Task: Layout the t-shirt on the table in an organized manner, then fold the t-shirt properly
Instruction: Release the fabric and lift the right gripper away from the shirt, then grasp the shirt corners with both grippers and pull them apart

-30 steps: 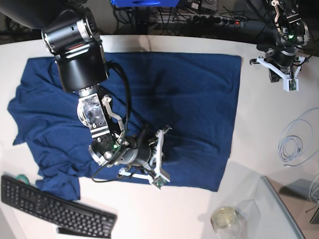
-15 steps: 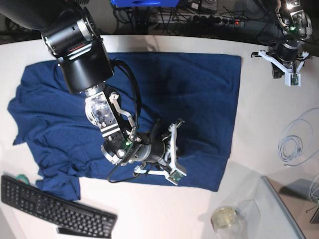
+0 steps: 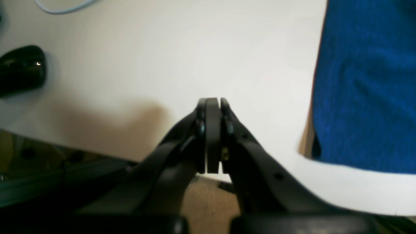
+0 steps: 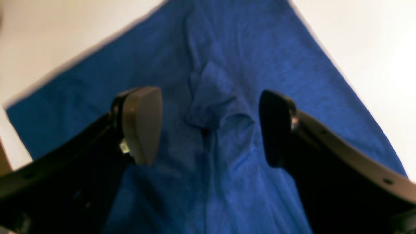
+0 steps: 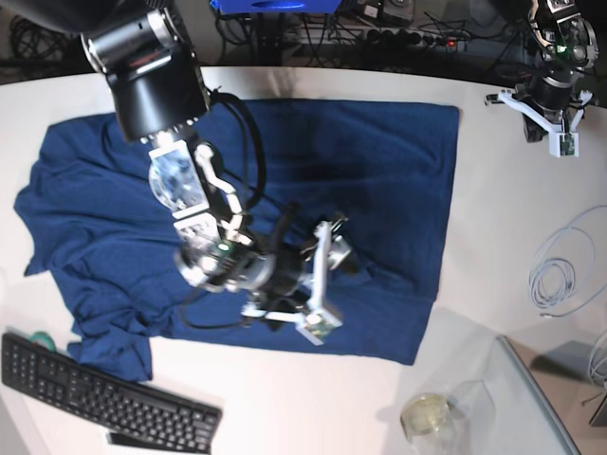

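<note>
1. Nearest the base camera, a black keyboard lies along the near left edge of the table, just beside the bunched near-left corner of the t-shirt.
2. To the near right sits a clear jar with a pale lid, next to a transparent panel; a loose coil of pale cable lies on the white top farther right.
3. The dark navy t-shirt is spread across the middle and left of the table. Its right edge runs fairly straight, while its left side is rumpled and gathered in folds.
4. The right gripper hangs over the near-middle part of the shirt with its jaws spread wide and nothing between them. In the right wrist view a small pinched ridge of fabric stands up between the two pads, touching neither.
5. The right arm reaches down from the far left, its black housing above the shirt's upper left area.
6. At the far right corner, the left gripper is clear of the cloth, above bare table near the rim. Its jaws are pressed together, holding nothing; the shirt's edge shows to one side in the left wrist view.
</note>
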`<state>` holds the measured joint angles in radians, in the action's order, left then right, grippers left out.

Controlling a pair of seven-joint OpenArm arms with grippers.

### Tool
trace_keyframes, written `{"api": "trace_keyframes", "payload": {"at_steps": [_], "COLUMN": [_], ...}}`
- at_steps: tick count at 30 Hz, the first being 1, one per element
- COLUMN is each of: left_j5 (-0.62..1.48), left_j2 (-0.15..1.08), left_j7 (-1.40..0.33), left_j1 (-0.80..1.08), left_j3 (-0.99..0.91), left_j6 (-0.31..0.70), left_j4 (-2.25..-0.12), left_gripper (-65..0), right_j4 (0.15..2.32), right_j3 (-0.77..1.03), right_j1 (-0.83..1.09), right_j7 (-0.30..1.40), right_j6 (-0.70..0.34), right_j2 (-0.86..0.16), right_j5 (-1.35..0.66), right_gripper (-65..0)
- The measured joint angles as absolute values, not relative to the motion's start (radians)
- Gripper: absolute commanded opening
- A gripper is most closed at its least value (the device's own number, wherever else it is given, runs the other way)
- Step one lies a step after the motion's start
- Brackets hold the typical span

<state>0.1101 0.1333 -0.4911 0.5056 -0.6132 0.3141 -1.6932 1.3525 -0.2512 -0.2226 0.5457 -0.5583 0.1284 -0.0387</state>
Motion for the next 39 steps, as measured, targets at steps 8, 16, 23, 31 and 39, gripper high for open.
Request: {"api": "trace_keyframes", "payload": {"at_steps": [8,16,23,31,39], "left_j5": [0.160,0.552,0.577,0.578,0.586], "left_j2": [0.067,0.101,0.089,0.070,0.076], "left_j7": [-0.490,-0.482,-0.484,-0.482,-0.445], "left_j1": [0.576,0.609,0.546,0.490,0.436], "left_j3": [-0.618,-0.615,-0.544,-0.521,-0.478], "left_j6": [0.311,0.304,0.407,0.412,0.419], "left_j4": [-1.682,-1.597,-1.554,-1.452,-1.393], "left_gripper": [-65.0,-7.6,-6.9,-12.5,-20.7], "right_j4": [1.638,1.716,1.662,1.612,1.610], "right_j3": [0.175,0.477,0.843,0.978,1.106], "right_j1": [0.044,0.164,0.147,0.152,0.158], "right_j7": [0.556,0.551,0.738,0.847,0.852], "right_j6": [-0.548,-0.638,-0.698,-0.692,-0.693], "right_j2": [0.116,0.122,0.118,0.049,0.045], "right_j5": [-0.019,-0.025,-0.311,-0.409,-0.398], "right_gripper": [-26.7,-26.6,-16.1,-16.5,-16.4]}}
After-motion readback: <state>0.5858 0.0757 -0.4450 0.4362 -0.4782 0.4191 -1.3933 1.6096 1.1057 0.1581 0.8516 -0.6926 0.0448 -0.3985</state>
